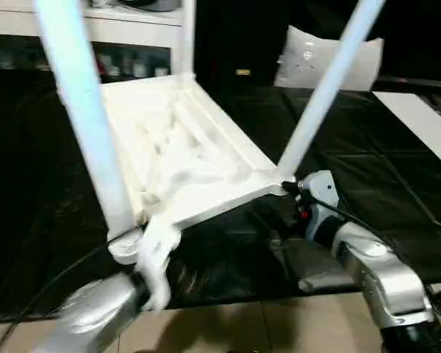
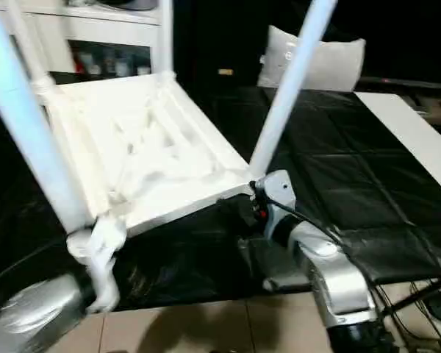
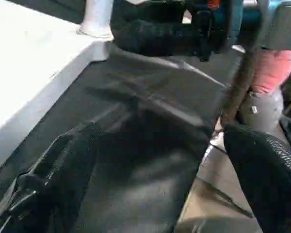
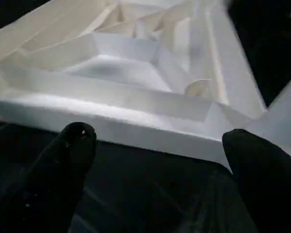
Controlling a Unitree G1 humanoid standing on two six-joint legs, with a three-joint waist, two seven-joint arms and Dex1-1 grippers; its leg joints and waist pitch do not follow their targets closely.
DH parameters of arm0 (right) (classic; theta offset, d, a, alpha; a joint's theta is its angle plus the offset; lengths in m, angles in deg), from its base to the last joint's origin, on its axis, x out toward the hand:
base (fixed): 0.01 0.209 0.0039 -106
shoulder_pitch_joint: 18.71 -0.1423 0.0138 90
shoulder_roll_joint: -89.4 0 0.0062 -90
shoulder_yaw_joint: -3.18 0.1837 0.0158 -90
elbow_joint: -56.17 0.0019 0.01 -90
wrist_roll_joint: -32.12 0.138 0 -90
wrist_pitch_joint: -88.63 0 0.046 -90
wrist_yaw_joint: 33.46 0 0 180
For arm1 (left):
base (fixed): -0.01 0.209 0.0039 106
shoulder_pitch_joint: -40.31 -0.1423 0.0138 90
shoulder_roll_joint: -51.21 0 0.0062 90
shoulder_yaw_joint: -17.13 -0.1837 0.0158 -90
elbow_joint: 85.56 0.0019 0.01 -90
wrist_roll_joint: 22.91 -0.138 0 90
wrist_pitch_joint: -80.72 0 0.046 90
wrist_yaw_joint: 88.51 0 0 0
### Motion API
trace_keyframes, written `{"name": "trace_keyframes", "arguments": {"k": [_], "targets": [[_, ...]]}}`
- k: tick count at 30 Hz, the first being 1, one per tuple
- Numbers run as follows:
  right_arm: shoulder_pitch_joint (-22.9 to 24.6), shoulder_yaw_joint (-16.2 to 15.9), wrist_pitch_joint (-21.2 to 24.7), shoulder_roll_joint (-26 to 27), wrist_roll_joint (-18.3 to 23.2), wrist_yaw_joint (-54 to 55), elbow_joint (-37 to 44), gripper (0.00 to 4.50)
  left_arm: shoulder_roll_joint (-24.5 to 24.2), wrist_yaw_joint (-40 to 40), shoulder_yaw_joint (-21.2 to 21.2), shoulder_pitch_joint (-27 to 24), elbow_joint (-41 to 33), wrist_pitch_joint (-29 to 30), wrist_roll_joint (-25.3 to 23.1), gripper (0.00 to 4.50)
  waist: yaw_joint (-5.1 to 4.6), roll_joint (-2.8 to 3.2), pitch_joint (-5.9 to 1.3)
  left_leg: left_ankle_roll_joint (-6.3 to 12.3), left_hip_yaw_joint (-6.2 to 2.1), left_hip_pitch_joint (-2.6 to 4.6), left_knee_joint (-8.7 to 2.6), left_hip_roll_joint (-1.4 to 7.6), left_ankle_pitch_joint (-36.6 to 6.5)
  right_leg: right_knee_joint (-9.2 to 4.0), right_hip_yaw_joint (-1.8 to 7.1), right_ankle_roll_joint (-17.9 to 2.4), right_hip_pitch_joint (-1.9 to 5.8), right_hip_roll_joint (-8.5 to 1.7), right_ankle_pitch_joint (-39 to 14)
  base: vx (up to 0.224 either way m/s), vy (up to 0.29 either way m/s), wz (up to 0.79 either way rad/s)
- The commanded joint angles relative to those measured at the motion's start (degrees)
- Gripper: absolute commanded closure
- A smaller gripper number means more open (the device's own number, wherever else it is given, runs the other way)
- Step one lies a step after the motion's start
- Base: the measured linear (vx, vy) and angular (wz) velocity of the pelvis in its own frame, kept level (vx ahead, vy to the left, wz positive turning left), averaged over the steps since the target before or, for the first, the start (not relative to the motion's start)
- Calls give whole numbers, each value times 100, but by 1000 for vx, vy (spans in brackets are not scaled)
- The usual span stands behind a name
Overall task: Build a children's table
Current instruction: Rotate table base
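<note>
Currently the children's table is seen upside down on a black mat, its ribbed underside facing up and legs rising from its corner sockets. One near leg stands at the robot's left, another near leg at its right, and further legs show at the far corners. Both near legs lean rather than stand straight, so it is judged that they may not be fully seated.

The left end effector is spread wide, nothing between its fingers, and is held beside the tabletop's edge over the mat. The right end effector is likewise spread wide and empty, with the tabletop's near rim just ahead of its fingertips.

Several risks are suggested. If the rim is pushed by open fingers, the light plastic top could be slid across the smooth mat, or tipped, since the tall legs make it top-heavy. A loosely seated leg could be knocked out of its socket by a forearm passing close to it. A grip closed on the mat instead of the rim could drag the sheet and shift everything resting on it.
</note>
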Motion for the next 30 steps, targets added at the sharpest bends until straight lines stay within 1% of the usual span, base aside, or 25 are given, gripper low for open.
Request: {"name": "trace_keyframes", "arguments": {"k": [1,3,4,5,6,8,9,11,12,13,14,16,17,18,20,21,22,23,24,25,26,27,28,29,30], "targets": [[19,14,-90,-133,-24,-127,-109,0,-235,-242,326,-134,-183,103,180,4,-10,83,-209,301,-5,-103,-453,204,-1110,-566,426,233,266,-530,-2737,0,0,0],[3,22,-137,-153,-56,-121,-172,0,-354,-309,471,-230,-178,66,166,4,-34,78,-211,329,1,-104,-460,214,-1029,-549,429,168,271,-514,-2595,0,0,0],[-15,38,-157,-163,-55,-133,-218,0,-462,-388,645,-324,-123,40,175,4,-36,94,-210,343,5,-102,-458,219,-995,-547,438,108,266,-523,-2543,0,0,0],[-26,48,-164,-171,-48,-147,-241,0,-557,-450,771,-386,-78,37,201,4,-41,58,-197,350,6,-107,-465,218,-986,-535,443,84,270,-525,-2565,0,0,0],[-33,50,-171,-179,-46,-160,-254,0,-628,-502,849,-419,-38,34,226,4,-43,71,-199,344,6,-106,-464,215,-994,-534,446,73,273,-524,-2576,0,0,0],[-55,44,-225,-225,-57,-242,-334,0,-1014,-857,1422,-704,109,163,526,4,-65,37,-180,352,11,-96,-471,207,-1042,-559,446,112,265,-524,-2711,0,0,0],[-58,41,-235,-233,-62,-255,-349,0,-1075,-921,1557,-793,78,224,603,4,-55,64,-178,344,4,-81,-464,199,-1074,-550,445,79,260,-543,-2748,0,0,0],[-70,30,-287,-269,-74,-324,-421,0,-1362,-1177,2199,-1214,-146,548,1028,4,-111,64,-152,323,-3,-86,-489,222,-1222,-558,443,9,255,-538,-2830,0,0,0],[-73,31,-304,-276,-73,-338,-442,0,-1411,-1226,2333,-1292,-197,614,1111,4,-116,70,-148,322,-3,-72,-484,223,-1265,-565,441,-9,245,-540,-2859,0,0,0],[-76,27,-326,-279,-75,-351,-468,0,-1482,-1310,2591,-1413,-249,704,1215,4,-127,33,-139,327,0,-59,-485,228,-1357,-573,440,-12,230,-530,-2937,0,0,0],[-77,19,-348,-276,-83,-354,-499,0,-1575,-1429,2911,-1530,-238,776,1269,4,-118,51,-124,326,-8,-63,-491,224,-1423,-584,442,-15,233,-542,-3041,0,0,0],[-78,3,-378,-269,-94,-353,-539,0,-1720,-1574,3321,-1663,-142,811,1275,4,-110,45,-112,332,-2,-56,-488,215,-1415,-603,452,10,220,-553,-3147,0,0,0],[-80,0,-387,-268,-94,-353,-551,0,-1768,-1602,3405,-1692,-103,797,1272,4,-110,49,-107,326,0,-49,-488,211,-1430,-610,448,49,218,-542,-3201,0,0,0],[-86,-8,-406,-256,-106,-347,-587,0,-1813,-1586,3547,-1604,107,555,1190,4,-100,65,-85,328,-5,-25,-493,209,-1517,-641,439,91,194,-533,-3299,0,0,0],[-97,-13,-437,-240,-132,-324,-658,0,-1815,-1481,3670,-1306,432,269,1146,4,-89,77,-85,286,-24,9,-501,213,-1695,-660,426,138,192,-538,-3402,0,0,0],[-108,-14,-458,-230,-174,-267,-734,0,-1823,-1433,3655,-1066,596,180,1194,4,-84,103,-88,270,-30,17,-504,215,-1741,-661,426,141,194,-538,-3403,0,0,0],[-108,-14,-458,-230,-174,-267,-734,0,-1823,-1433,3655,-1066,596,180,1194,4,-67,95,-104,247,-34,42,-506,221,-1802,-661,429,138,189,-540,-3358,0,0,0],[-114,-14,-473,-225,-202,-228,-785,0,-1825,-1407,3628,-916,676,156,1241,4,-67,91,-112,221,-54,-9,-527,244,-1737,-605,442,53,240,-564,-3176,0,0,0],[-131,-5,-474,-206,-262,-134,-872,0,-1806,-1386,3495,-708,728,172,1307,4,-64,87,-114,217,-59,-24,-538,253,-1716,-600,447,44,252,-565,-3147,0,0,0],[-194,7,-447,-161,-398,94,-1048,0,-1748,-1373,3245,-408,767,241,1370,4,-45,160,-155,188,-53,32,-522,255,-1666,-566,469,-31,221,-567,-2979,0,0,0],[-234,12,-412,-138,-460,207,-1141,0,-1716,-1370,3131,-281,780,275,1381,4,-50,133,-164,157,-46,12,-529,267,-1565,-537,483,-142,236,-565,-2752,0,0,0],[-313,12,-328,-104,-568,406,-1312,0,-1663,-1377,2935,-81,804,333,1392,4,-30,173,-177,135,-51,11,-528,269,-1497,-507,489,-220,247,-575,-2611,0,0,0],[-368,19,-357,-73,-624,518,-1442,0,-1617,-1390,2758,68,832,324,1336,4,-39,138,-201,106,-38,-23,-524,268,-1284,-462,507,-320,276,-573,-2337,0,0,0],[-401,23,-390,-53,-655,581,-1521,0,-1591,-1401,2644,159,853,308,1295,4,-31,132,-220,106,-21,-41,-504,262,-1044,-404,529,-421,292,-579,-2055,0,0,0],[-471,42,-421,8,-688,702,-1673,0,-1529,-1410,2423,362,970,256,1204,4,-26,133,-226,115,-7,-50,-495,255,-931,-396,538,-449,301,-578,-1935,0,0,0]]}}
